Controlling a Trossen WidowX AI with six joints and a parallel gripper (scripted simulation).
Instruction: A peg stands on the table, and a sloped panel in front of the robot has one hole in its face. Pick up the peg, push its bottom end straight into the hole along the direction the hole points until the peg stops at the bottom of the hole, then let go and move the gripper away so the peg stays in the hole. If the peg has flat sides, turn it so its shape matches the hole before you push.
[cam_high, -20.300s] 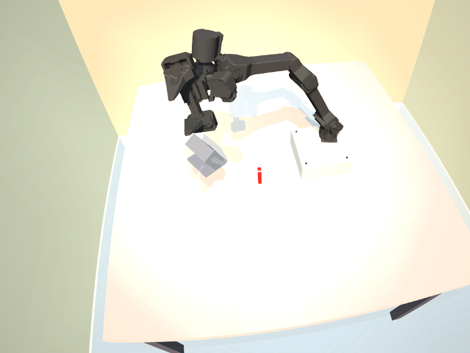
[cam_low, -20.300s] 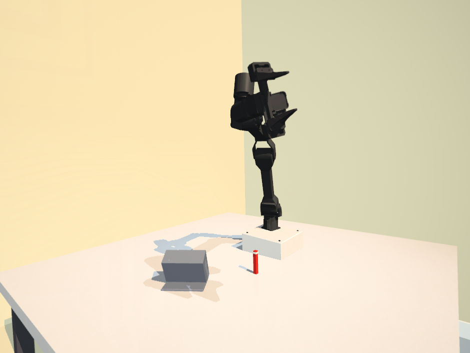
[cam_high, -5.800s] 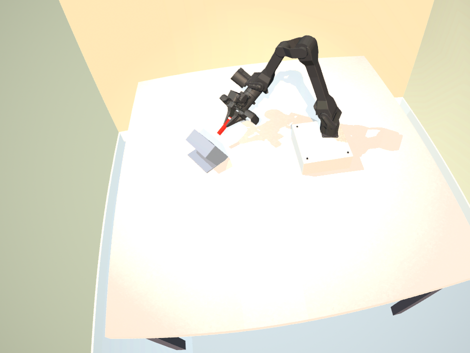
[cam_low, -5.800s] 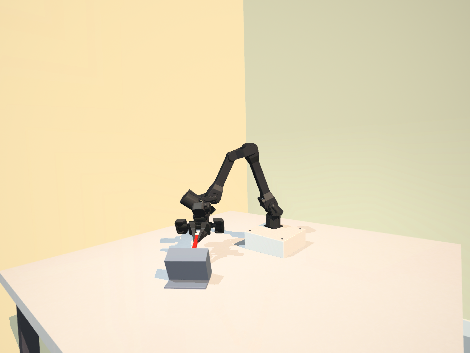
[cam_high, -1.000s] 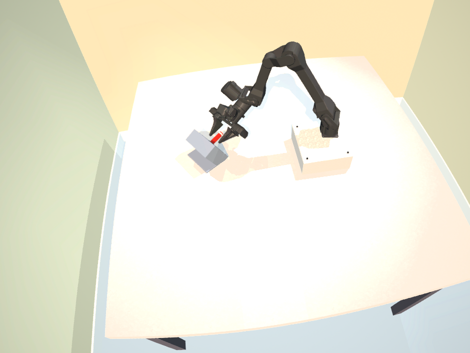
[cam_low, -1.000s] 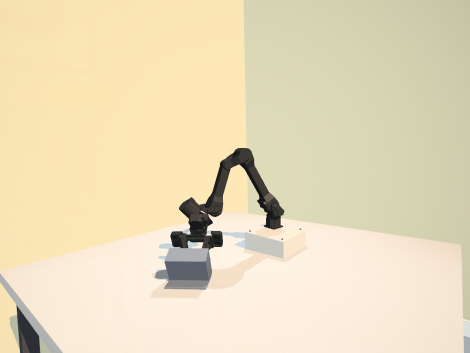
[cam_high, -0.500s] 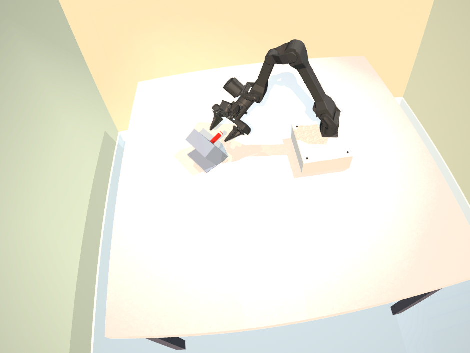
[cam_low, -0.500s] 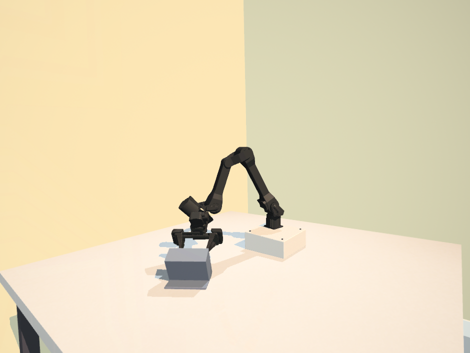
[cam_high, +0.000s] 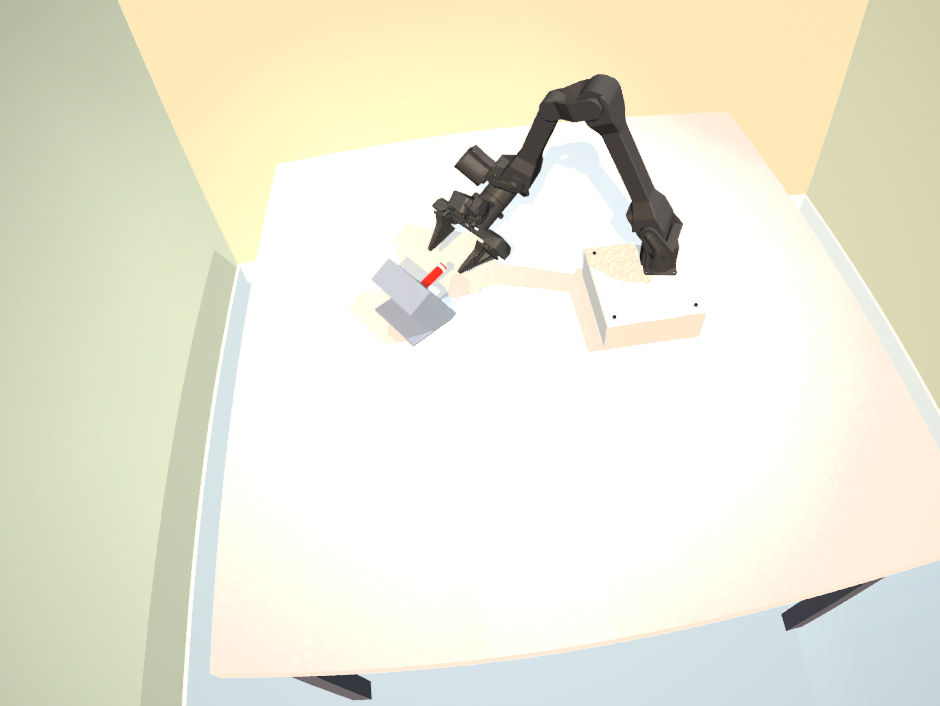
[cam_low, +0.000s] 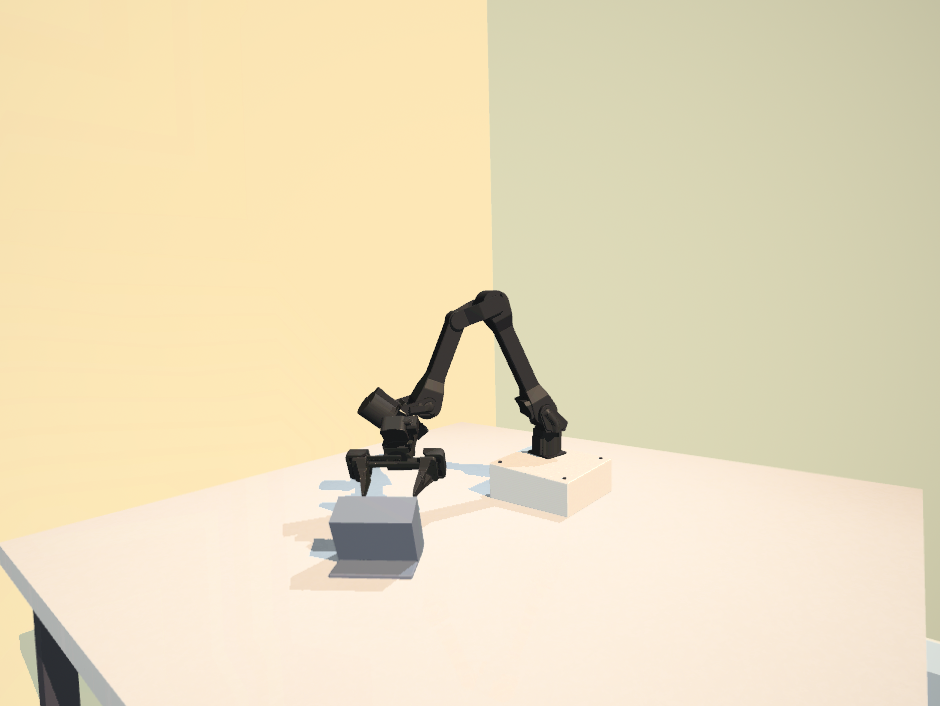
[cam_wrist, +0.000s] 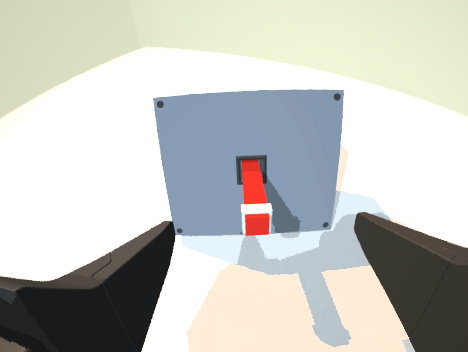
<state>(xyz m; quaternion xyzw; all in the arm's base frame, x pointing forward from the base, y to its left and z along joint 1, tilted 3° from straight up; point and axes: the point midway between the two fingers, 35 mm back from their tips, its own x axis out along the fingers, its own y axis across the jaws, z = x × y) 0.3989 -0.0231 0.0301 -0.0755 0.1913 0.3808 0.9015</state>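
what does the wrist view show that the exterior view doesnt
Only the wrist view shows the panel's sloped face with the square hole, the red peg seated in it with its white-banded end sticking out, and the dark dots at the face's corners.

Only the exterior view shows the whole arm, its pale base block, the walls behind, and the panel's plain back side, which hides the peg.

Both show the grey panel on the table and the pincer open wide, its fingers apart from the peg and holding nothing.
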